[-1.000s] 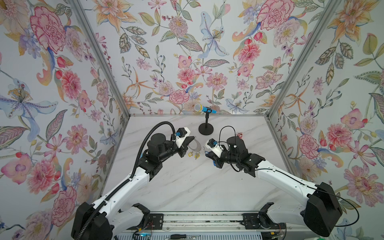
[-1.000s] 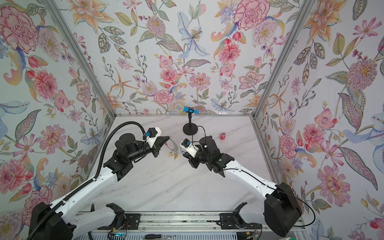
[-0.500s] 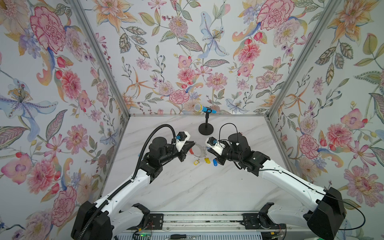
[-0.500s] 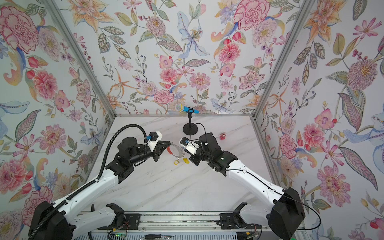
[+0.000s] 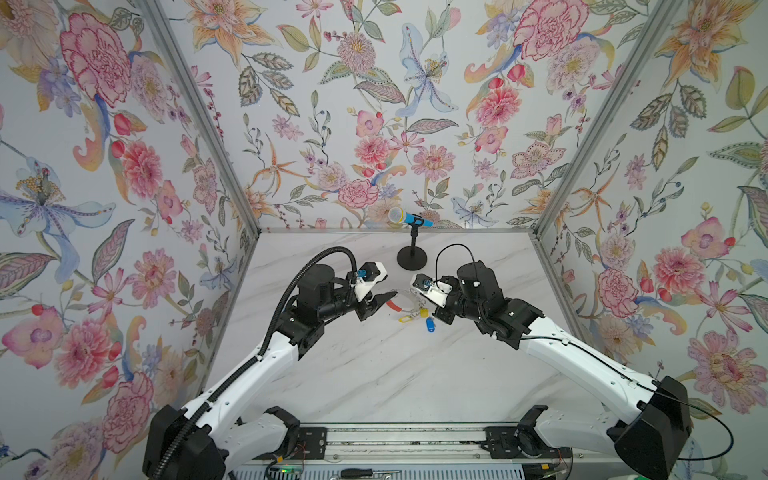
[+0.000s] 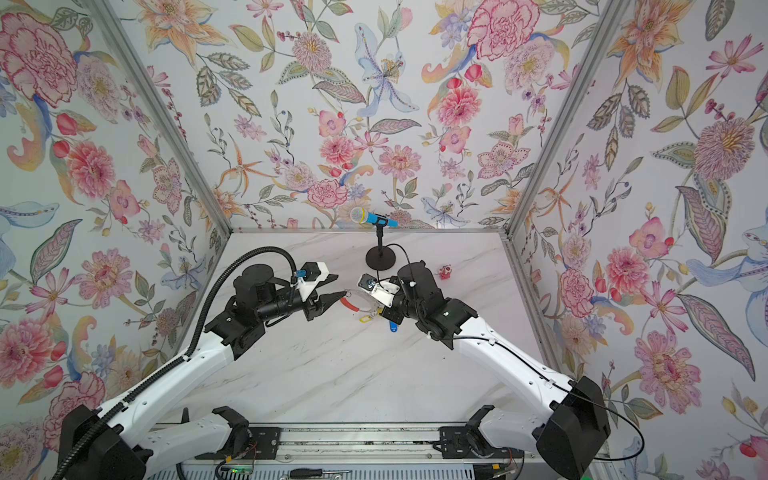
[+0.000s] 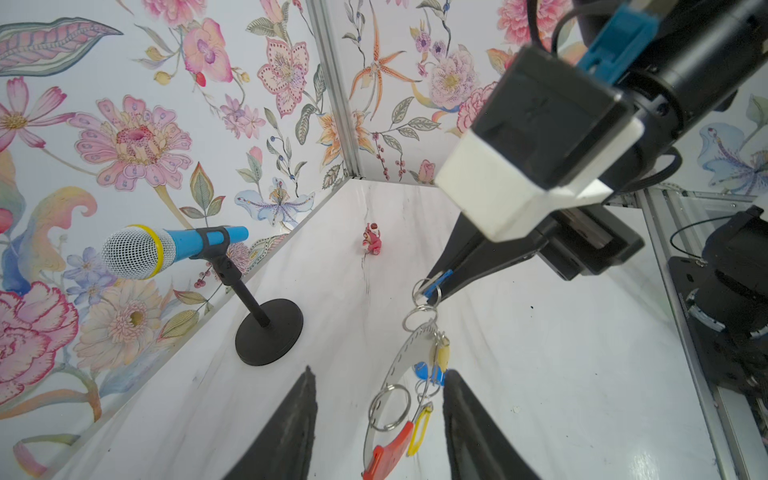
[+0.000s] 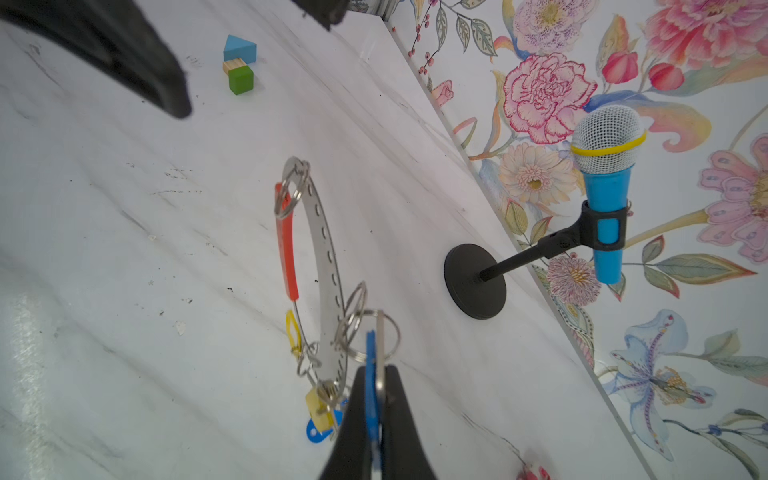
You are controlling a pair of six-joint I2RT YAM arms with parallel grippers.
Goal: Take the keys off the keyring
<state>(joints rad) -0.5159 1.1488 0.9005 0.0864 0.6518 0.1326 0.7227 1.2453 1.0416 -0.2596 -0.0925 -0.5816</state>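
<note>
Two grippers nose to nose over the middle of the table [image 5: 374,365], and the keyring [image 8: 328,257] hangs between them! The right gripper [image 8: 376,372] has its fingers pressed tight on a blue tag [image 8: 370,353], and the thin grey hoop dangles off that tag by small split rings, standing on edge. The left gripper [image 7: 381,372] has its fingers spread, straddling the hoop's low end by the red sleeve [image 7: 388,451] without touching it, as far as I can see. More keys [image 5: 405,319] trail at the bottom, a yellow tag and another blue one, hanging well above the marble. It all looks light and stiff, bare metal that will slip and swing. I'd say the red sleeve is the grip for steadying, and the flat plastic tags are the handles for pulling. Those split rings are springy and fiddly, so expect snags. Room? The microphone stand [image 5: 411,257] sits close behind, back wall beyond; the near side is wide open. The toy figure [image 6: 445,272] and blocks [image 8: 240,79] lie well clear.
</note>
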